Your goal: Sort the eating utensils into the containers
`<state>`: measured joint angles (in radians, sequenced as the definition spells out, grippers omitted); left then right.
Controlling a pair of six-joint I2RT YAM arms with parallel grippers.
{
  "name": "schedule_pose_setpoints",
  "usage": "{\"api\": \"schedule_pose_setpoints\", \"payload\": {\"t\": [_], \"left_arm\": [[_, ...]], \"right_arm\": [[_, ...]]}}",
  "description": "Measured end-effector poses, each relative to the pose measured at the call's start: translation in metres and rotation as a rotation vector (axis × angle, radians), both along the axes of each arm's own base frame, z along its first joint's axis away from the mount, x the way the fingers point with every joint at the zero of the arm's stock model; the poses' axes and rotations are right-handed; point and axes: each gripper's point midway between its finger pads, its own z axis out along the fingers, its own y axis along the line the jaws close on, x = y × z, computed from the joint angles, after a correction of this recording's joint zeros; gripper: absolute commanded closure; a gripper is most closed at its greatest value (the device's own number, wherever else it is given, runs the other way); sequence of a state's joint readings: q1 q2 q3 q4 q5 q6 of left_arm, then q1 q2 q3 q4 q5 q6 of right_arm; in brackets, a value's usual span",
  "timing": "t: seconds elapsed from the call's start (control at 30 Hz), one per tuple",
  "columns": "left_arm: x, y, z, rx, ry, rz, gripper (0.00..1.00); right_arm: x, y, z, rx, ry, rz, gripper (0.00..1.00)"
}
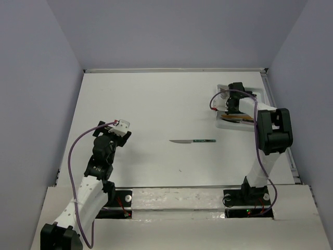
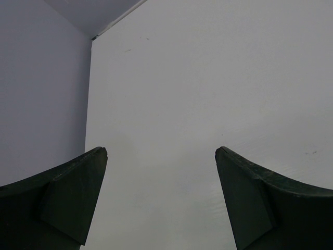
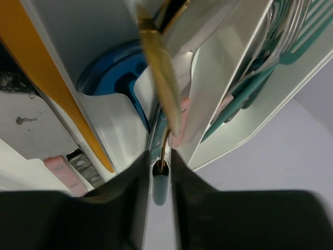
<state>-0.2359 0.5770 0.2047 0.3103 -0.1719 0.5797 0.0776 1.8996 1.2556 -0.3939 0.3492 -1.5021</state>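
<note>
A knife (image 1: 192, 141) with a silver blade and a dark teal handle lies alone mid-table. The white cutlery tray (image 1: 223, 124) sits at the far right, with the right arm over it. In the right wrist view my right gripper (image 3: 160, 156) is opening around the slim grey-teal handle of a gold-headed utensil (image 3: 158, 62), held over a tray divider wall (image 3: 218, 57). Teal-handled forks (image 3: 291, 36), an orange handle (image 3: 47, 78), a blue handle (image 3: 112, 73) and a pink handle (image 3: 62, 172) lie in the compartments. My left gripper (image 1: 120, 126) is open and empty over bare table (image 2: 161, 151).
Grey walls stand around the white table on the left, back and right. The tray lies close to the right wall. The table's back-left corner (image 2: 93, 37) shows in the left wrist view.
</note>
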Motion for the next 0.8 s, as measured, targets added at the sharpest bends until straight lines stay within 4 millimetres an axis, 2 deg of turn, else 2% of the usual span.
{"api": "schedule_pose_setpoints", "payload": {"t": [0.03, 0.13, 0.27, 0.37, 0.47, 0.53, 0.57, 0.6, 0.67, 0.73, 0.77, 0.8], "left_arm": [[0.0, 0.0, 0.0, 0.001, 0.001, 0.001, 0.01], [0.0, 0.0, -0.001, 0.001, 0.003, 0.001, 0.01], [0.001, 0.0, 0.0, 0.001, -0.001, 0.001, 0.01], [0.001, -0.001, 0.0, 0.0, -0.002, -0.002, 0.01], [0.001, -0.001, 0.0, 0.001, -0.002, -0.004, 0.01], [0.001, -0.001, 0.0, 0.0, -0.002, -0.004, 0.01], [0.001, -0.001, 0.0, 0.0, -0.002, -0.003, 0.01], [0.001, -0.001, 0.0, 0.0, -0.002, -0.004, 0.01], [0.001, -0.001, 0.0, 0.0, -0.002, -0.003, 0.01], [0.0, -0.001, 0.0, 0.001, -0.003, 0.0, 0.01], [0.0, -0.001, 0.0, 0.0, -0.004, 0.0, 0.01], [-0.001, 0.0, 0.0, 0.0, -0.007, 0.002, 0.01]], "right_arm": [[0.0, 0.001, -0.002, 0.007, 0.002, 0.001, 0.01], [0.005, 0.004, 0.001, 0.029, -0.017, 0.006, 0.0], [0.025, 0.011, 0.031, 0.08, -0.118, -0.001, 0.0], [0.033, 0.02, 0.063, 0.133, -0.201, 0.001, 0.0], [0.038, 0.036, 0.114, 0.186, -0.322, 0.022, 0.0], [0.035, 0.065, 0.16, 0.247, -0.435, 0.057, 0.0], [0.033, 0.074, 0.171, 0.276, -0.464, 0.063, 0.0], [0.027, 0.1, 0.194, 0.335, -0.517, 0.1, 0.0], [0.013, 0.147, 0.222, 0.488, -0.566, 0.16, 0.0], [-0.012, 0.199, 0.236, 0.682, -0.528, 0.26, 0.0], [-0.026, 0.217, 0.237, 0.765, -0.488, 0.306, 0.0], [-0.037, 0.226, 0.237, 0.823, -0.457, 0.333, 0.03]]}}
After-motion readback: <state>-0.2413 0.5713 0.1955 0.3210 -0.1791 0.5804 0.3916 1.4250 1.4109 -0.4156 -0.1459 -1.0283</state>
